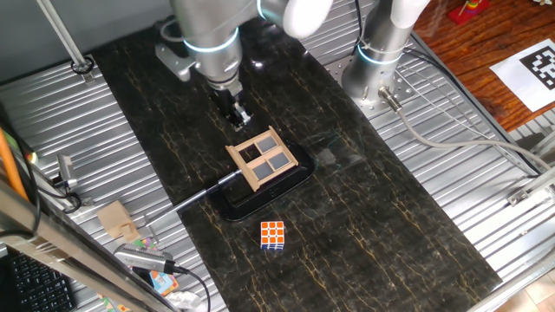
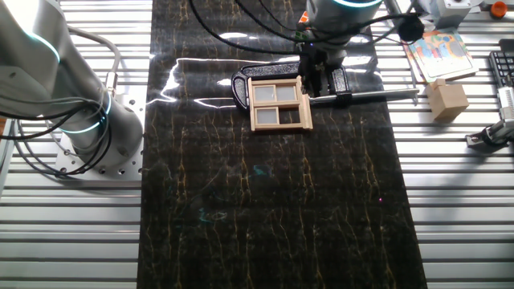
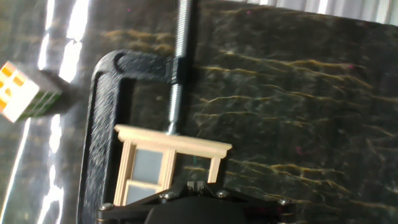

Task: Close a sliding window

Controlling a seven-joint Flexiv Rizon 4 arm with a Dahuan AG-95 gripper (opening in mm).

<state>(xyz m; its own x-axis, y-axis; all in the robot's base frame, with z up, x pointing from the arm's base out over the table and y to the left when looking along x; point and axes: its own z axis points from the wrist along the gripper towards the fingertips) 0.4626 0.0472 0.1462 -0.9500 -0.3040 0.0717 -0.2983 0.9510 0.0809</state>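
Sliding window [image 1: 263, 159] sits mid-worktop toward the far edge, held by a black C-clamp [image 1: 260, 192]. Thin light wood, stiff but likely fragile (the clamp should keep the frame from shifting), so you'd push the sash edge gently rather than squeeze. Gripper [image 1: 238, 117] is at the window's far edge; contact unclear. The fingers are shut here.

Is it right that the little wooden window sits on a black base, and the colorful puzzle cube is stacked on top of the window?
Not quite. The sliding window does sit on its black base, but the puzzle cube isn't on top of it. It stands on the dark table by itself, apart from the base. The fixed view with the cube in front shows this best.
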